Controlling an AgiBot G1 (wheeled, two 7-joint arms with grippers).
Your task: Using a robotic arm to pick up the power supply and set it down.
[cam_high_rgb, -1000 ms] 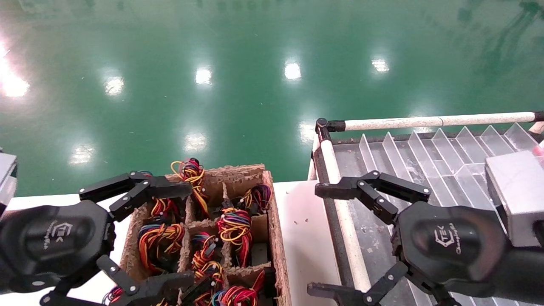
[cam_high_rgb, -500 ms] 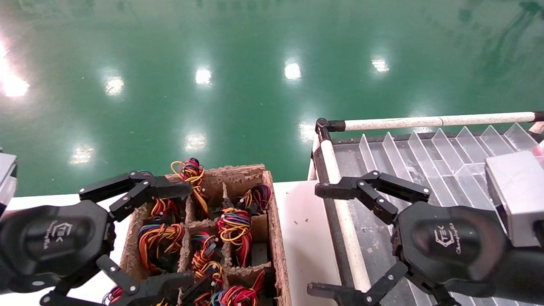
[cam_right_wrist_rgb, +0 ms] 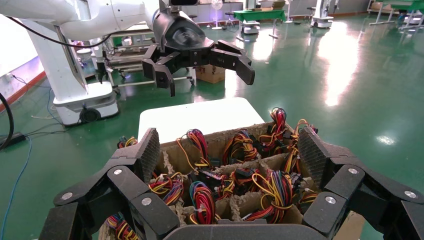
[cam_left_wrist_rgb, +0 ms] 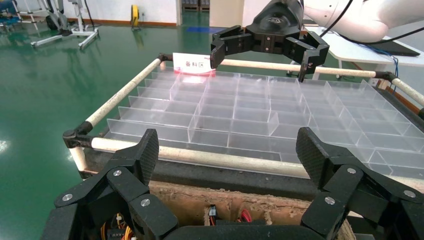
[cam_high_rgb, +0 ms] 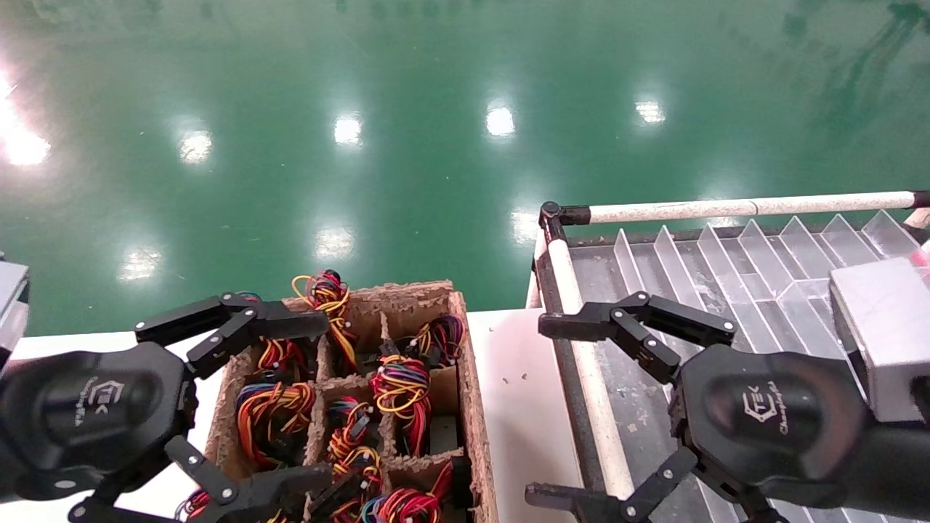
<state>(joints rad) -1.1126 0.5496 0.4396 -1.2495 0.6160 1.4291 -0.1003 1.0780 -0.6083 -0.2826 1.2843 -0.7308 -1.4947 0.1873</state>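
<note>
The power supplies sit in a divided cardboard box [cam_high_rgb: 476, 407]; mostly their red, yellow, orange and black wire bundles [cam_high_rgb: 399, 388] [cam_right_wrist_rgb: 275, 190] show, and the metal bodies are largely hidden. My left gripper [cam_high_rgb: 323, 403] [cam_left_wrist_rgb: 227, 155] hovers open over the box with nothing between its fingers. My right gripper [cam_high_rgb: 538, 410] [cam_right_wrist_rgb: 230, 152] stands open and empty to the right of the box, above the edge of the clear tray [cam_high_rgb: 726, 269]. Each wrist view shows the other arm's gripper farther off, also open.
The clear divided tray [cam_left_wrist_rgb: 240, 110] is framed by white rails [cam_high_rgb: 726, 209] and holds a red-and-white label card [cam_left_wrist_rgb: 194, 65] at its far side. A strip of white table [cam_high_rgb: 519, 407] lies between box and tray. Green floor lies beyond.
</note>
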